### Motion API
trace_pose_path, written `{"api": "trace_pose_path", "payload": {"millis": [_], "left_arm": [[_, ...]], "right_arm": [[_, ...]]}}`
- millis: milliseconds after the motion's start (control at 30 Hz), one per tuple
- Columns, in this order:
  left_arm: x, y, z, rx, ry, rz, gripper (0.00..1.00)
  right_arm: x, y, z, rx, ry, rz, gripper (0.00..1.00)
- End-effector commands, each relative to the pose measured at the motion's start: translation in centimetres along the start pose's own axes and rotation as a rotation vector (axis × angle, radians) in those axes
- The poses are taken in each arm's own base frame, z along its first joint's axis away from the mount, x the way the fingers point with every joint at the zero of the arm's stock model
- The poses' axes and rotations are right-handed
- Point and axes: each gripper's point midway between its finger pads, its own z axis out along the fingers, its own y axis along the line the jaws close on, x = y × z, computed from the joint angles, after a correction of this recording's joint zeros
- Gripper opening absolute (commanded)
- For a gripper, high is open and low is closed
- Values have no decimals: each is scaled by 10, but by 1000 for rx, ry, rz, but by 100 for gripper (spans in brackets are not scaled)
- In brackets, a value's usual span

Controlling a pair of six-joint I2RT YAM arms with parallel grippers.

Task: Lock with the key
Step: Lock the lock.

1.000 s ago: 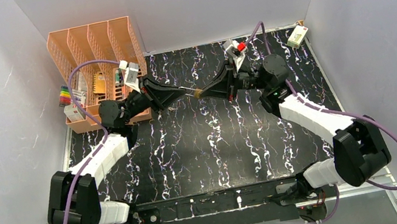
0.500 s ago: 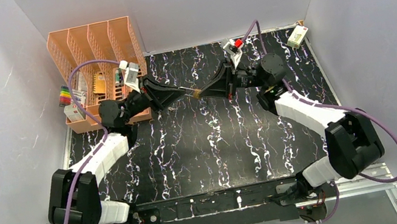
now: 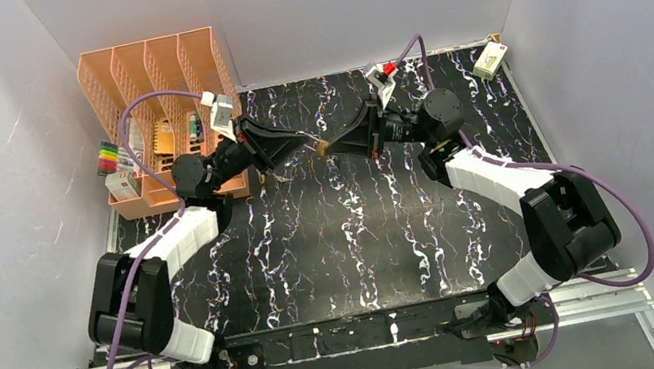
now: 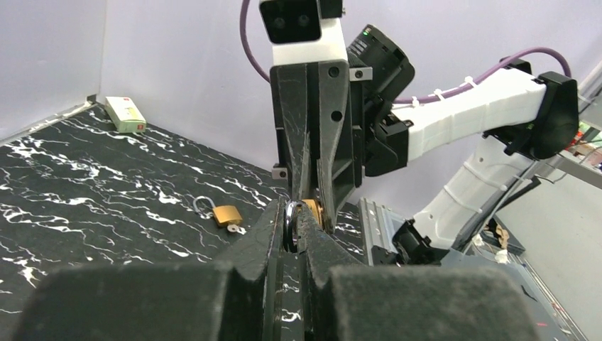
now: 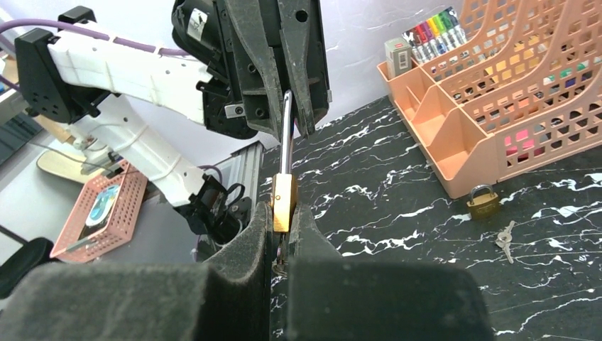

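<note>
**A:** Padlock, where is it?

**B:** The brass padlock (image 5: 283, 202) is at upper centre of the overhead view, between the two arm tips. It is held up off the black marbled table (image 3: 353, 241).

**A:** Who has it?

**B:** Both. The right gripper (image 5: 282, 217) is clamped on the brass body, one finger on each flat side. The left gripper (image 4: 292, 217) is pinched tight on the steel shackle (image 5: 285, 135) from the opposite side. The two sets of fingers meet almost tip to tip.

**A:** Shackle in or out of the body?

**B:** Can't tell. The right wrist view sees it edge-on, as a single bar rising from the body into the left fingers. The underside of the body is hidden between the right fingers.

**A:** And the key?

**B:** A key (image 5: 505, 238) lies flat on the table at lower right of the right wrist view. It is just beside a second padlock (image 5: 483, 201) and doesn't look to be touching it. No gripper is near either one.

**A:** What's further out?

**B:** An orange desk rack (image 3: 156, 72) stands at upper left of the overhead view, against the back wall. Coloured markers (image 3: 106, 157) sit in its left end, and the second padlock lies just in front of it. A small white box (image 3: 490, 60) is in the upper right corner of the table, well apart from everything else.
</note>
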Motion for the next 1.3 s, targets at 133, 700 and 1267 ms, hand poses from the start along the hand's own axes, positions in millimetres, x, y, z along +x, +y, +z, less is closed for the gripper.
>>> {"api": "trace_pose_path", "payload": {"millis": [133,700,1267], "left_arm": [[65,-31,26,197,170,20,0],[77,-38,17,250,237,19,0],[3,-50,-33,91,82,198,0]], "right_arm": [[-61,43,40,-83,-152,-152,0],[-104,34,31,-40,-198,-230,0],[-68,74,-43,-111,-64,-240,0]]}}
